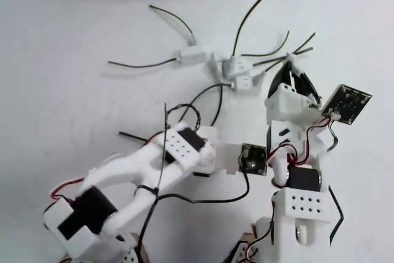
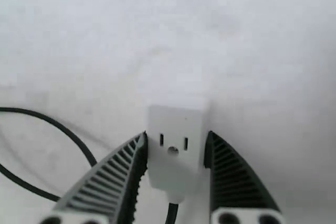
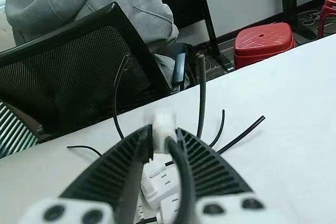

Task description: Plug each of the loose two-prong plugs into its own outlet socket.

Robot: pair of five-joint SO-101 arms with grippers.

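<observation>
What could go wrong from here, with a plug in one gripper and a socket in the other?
1. The right gripper holds the plug in a shallow pinch and the prongs are hidden, so the plug may twist or arrive misaligned.
2. The left gripper clamps the outlet socket by its sides, also shallowly. An insertion push could slide it out.
3. Loose cords on the table near the right gripper could snag.

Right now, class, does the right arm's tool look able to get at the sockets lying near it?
Probably yes: the right tool, shut on a plug, hangs close to the sockets, with nothing between them.
</observation>
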